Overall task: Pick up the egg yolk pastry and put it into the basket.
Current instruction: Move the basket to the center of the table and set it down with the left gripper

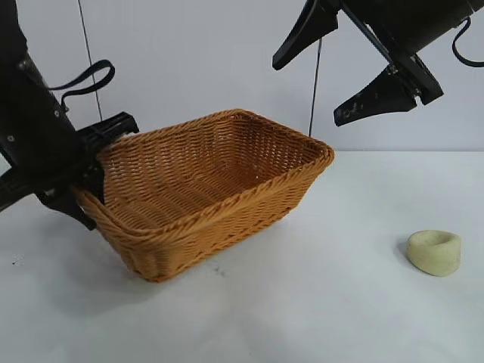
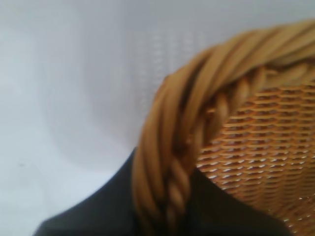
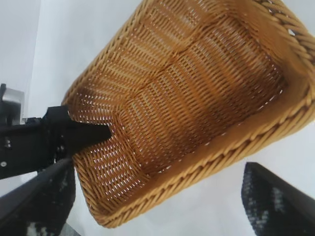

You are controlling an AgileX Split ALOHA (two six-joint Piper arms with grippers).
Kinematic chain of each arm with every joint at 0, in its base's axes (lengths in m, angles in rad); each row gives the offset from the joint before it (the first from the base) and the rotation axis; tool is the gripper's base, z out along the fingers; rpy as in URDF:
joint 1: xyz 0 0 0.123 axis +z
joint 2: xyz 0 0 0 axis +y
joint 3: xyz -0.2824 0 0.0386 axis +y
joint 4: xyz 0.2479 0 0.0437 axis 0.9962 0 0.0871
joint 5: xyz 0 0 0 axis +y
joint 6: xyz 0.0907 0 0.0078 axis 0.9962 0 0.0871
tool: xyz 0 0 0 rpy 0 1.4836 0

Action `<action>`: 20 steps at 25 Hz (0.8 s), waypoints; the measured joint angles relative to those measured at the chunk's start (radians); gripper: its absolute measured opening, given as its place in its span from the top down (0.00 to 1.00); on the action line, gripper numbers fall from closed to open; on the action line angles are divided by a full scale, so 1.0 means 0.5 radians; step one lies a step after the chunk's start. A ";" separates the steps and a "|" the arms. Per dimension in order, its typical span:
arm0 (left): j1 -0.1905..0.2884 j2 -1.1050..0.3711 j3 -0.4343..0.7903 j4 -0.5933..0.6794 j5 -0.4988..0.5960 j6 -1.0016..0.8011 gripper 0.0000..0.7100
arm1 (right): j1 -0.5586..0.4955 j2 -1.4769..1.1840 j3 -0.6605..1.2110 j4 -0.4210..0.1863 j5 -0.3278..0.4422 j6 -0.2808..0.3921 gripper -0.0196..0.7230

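- Left gripper (image 1: 87, 178) is clamped on the basket (image 1: 227, 193) rim at its 9 o'clock end, one finger inside, one outside; the basket sits turned at an angle on the table.
- Right gripper (image 1: 344, 68) hangs high above the basket's 1 o'clock corner, fingers spread wide, empty.
- Egg yolk pastry (image 1: 434, 252) lies on the table (image 1: 318, 318), well apart from the basket at its 4 o'clock.
- Swing right over the pastry, descend straight, straddle the sides, close gently; hold the basket steady.

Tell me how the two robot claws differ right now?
The left gripper is low, clamped on the rim of the basket, which rests on the table; the right gripper hangs high above, open and holding nothing. Both are black. The egg yolk pastry lies untouched.
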 joint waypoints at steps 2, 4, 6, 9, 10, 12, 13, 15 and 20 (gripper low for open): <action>0.011 0.077 -0.095 -0.058 0.084 0.178 0.86 | 0.000 0.000 0.000 -0.002 0.002 0.000 0.09; 0.009 0.180 -0.235 -0.115 0.189 0.341 0.86 | 0.000 0.000 0.000 -0.002 0.009 0.000 0.09; 0.009 0.273 -0.370 -0.137 0.293 0.496 0.86 | 0.000 0.000 0.000 -0.002 0.012 0.000 0.09; 0.009 0.397 -0.535 -0.139 0.426 0.653 0.86 | 0.000 0.000 0.000 -0.002 0.012 0.000 0.09; 0.006 0.432 -0.573 -0.139 0.462 0.699 0.86 | 0.000 0.000 0.000 -0.002 0.012 0.000 0.09; -0.001 0.486 -0.618 -0.137 0.473 0.760 0.86 | 0.000 0.000 0.000 -0.002 0.012 0.000 0.09; -0.008 0.502 -0.634 -0.137 0.470 0.779 0.86 | 0.000 0.000 0.000 -0.002 0.012 0.000 0.09; -0.025 0.536 -0.650 -0.139 0.462 0.826 0.86 | 0.000 0.000 0.000 -0.002 0.013 0.000 0.09; -0.059 0.600 -0.661 -0.141 0.431 0.883 0.86 | 0.000 0.000 0.000 -0.002 0.013 0.000 0.09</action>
